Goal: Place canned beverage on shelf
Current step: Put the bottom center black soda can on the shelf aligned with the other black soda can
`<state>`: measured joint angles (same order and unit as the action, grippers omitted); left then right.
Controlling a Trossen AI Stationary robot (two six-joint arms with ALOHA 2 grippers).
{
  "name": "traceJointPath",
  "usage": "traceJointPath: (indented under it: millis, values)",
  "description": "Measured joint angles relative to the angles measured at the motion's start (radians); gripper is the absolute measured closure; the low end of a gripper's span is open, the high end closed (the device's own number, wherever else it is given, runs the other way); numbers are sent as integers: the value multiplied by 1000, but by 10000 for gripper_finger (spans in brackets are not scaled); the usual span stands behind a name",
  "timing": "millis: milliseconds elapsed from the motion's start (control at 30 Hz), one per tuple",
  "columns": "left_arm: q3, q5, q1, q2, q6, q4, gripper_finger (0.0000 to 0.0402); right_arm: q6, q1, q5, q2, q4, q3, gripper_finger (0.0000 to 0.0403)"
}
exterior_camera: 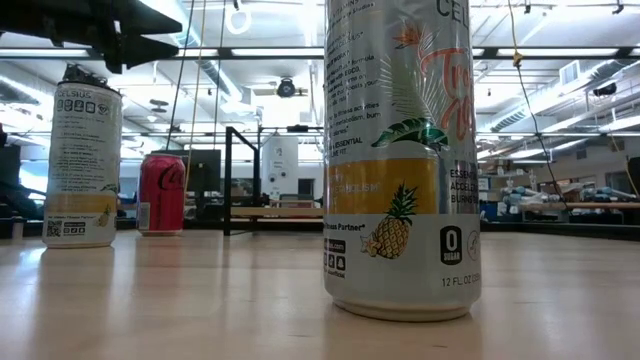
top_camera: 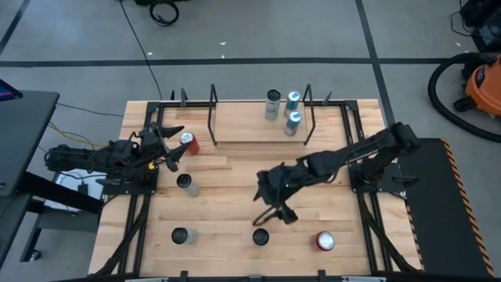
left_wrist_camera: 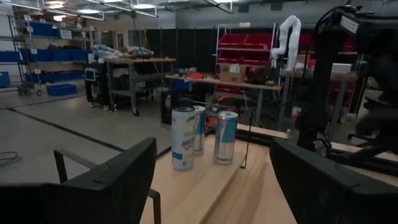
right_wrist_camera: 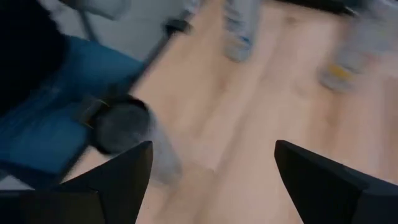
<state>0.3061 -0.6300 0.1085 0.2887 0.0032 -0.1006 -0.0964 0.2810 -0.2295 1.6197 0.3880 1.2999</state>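
The shelf (top_camera: 243, 125) is a light-wood platform between black rod frames at the table's far side. Three cans (top_camera: 293, 121) stand at its right end, and they also show in the left wrist view (left_wrist_camera: 183, 138). My left gripper (top_camera: 176, 145) stays at the left, open, level and pointing toward the shelf (left_wrist_camera: 205, 186), with nothing between its fingers. A red can (top_camera: 189, 142) stands on the table just under its tips. My right gripper (top_camera: 275, 213) hangs open over the table's near middle, slanting down, above a dark-topped can (top_camera: 261, 236). The blurred right wrist view shows such a can (right_wrist_camera: 121, 134) ahead of the open fingers.
More cans stand on the table: one left of centre (top_camera: 185, 184), one near left (top_camera: 182, 236) and a red one near right (top_camera: 325, 240). In the low view, a tall pineapple-print can (exterior_camera: 400, 160) fills the foreground. The shelf's left half is bare wood.
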Motion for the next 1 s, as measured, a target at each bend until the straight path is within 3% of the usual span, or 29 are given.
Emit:
traceJointPath:
  millis: [200,1000]
  values:
    - [0,-1,0,10,-21,1,86,-13,46,-85,47,-45,0,58]
    - [0,0,0,25,-18,-20,86,-80,112,-79,151,-115,-3,58]
